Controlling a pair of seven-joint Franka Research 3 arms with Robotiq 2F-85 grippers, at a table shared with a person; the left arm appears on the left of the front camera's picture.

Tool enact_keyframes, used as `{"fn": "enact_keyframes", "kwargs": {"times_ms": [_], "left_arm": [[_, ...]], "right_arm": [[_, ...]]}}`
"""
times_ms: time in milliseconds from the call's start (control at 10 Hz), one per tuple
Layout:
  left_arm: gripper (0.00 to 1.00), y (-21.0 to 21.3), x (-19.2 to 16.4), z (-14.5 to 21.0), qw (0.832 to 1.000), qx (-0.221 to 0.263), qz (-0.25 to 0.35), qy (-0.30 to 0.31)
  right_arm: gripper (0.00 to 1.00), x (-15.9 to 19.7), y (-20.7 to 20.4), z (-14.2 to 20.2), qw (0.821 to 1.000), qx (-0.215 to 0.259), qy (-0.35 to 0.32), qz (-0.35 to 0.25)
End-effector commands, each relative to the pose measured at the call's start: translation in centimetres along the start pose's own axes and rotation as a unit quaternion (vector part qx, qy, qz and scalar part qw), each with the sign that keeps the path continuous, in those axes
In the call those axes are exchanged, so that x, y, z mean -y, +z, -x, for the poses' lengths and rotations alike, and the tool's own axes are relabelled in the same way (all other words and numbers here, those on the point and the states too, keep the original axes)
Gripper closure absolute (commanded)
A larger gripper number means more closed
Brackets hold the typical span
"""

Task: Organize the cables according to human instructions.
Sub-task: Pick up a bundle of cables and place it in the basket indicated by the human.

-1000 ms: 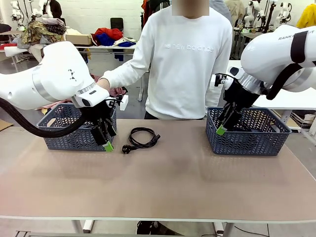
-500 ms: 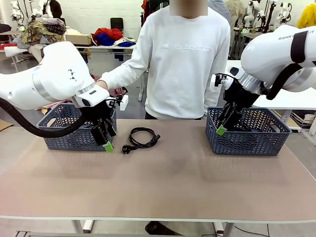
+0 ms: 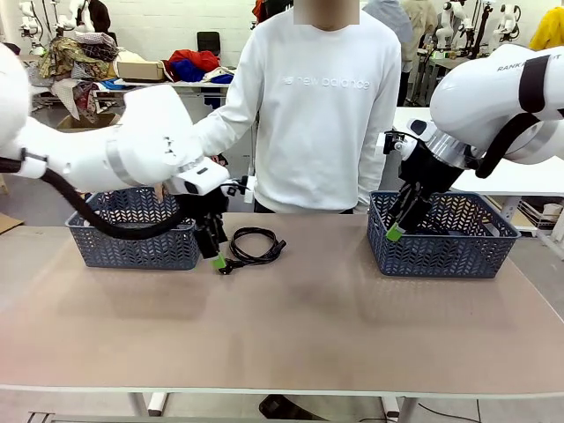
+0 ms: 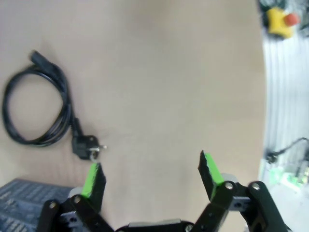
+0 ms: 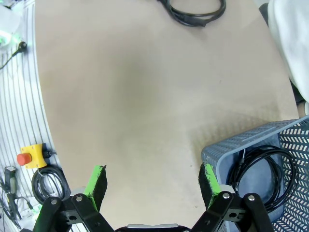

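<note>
Bright, even indoor light, soft shadows; left wrist view blurred.
Front view sharp; diffuse shadows on table (image 3: 291, 326) under baskets and arms, no hard glare. Left wrist view smeared w/ motion blur: cable (image 4: 41, 113) up-left of left gripper (image 4: 150, 171) is soft, green pads fuzzy. Right wrist view crisp; faint shadow beside basket (image 5: 270, 159) right of right gripper (image 5: 152, 176), wide-angle bending at edges, floor lines curve at left.
</note>
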State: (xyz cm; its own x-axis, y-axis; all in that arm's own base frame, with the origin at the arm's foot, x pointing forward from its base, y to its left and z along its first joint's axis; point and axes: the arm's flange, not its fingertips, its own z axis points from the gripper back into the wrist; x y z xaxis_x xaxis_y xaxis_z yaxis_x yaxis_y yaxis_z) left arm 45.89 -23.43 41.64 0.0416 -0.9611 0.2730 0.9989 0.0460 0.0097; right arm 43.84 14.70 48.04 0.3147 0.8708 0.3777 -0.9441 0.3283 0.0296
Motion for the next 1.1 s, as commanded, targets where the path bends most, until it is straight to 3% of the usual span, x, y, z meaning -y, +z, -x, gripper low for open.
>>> {"fn": "enact_keyframes", "kwargs": {"times_ms": [0, 500, 1000], "left_arm": [[0.00, -1.1, -1.6, -2.4, 0.999, -0.037, -0.011, 0.014], [0.00, -4.5, -5.0, -6.0, 0.992, -0.103, -0.044, 0.063], [0.00, -4.8, -4.9, -5.6, 0.993, -0.092, -0.041, 0.057]], "right_arm": [[0.00, 0.0, 0.2, -0.2, 1.000, 0.001, 0.000, 0.002], [0.00, 0.0, 0.2, -0.2, 1.000, 0.001, 0.000, 0.002], [0.00, 0.0, 0.2, -0.2, 1.000, 0.001, 0.000, 0.002]]}}
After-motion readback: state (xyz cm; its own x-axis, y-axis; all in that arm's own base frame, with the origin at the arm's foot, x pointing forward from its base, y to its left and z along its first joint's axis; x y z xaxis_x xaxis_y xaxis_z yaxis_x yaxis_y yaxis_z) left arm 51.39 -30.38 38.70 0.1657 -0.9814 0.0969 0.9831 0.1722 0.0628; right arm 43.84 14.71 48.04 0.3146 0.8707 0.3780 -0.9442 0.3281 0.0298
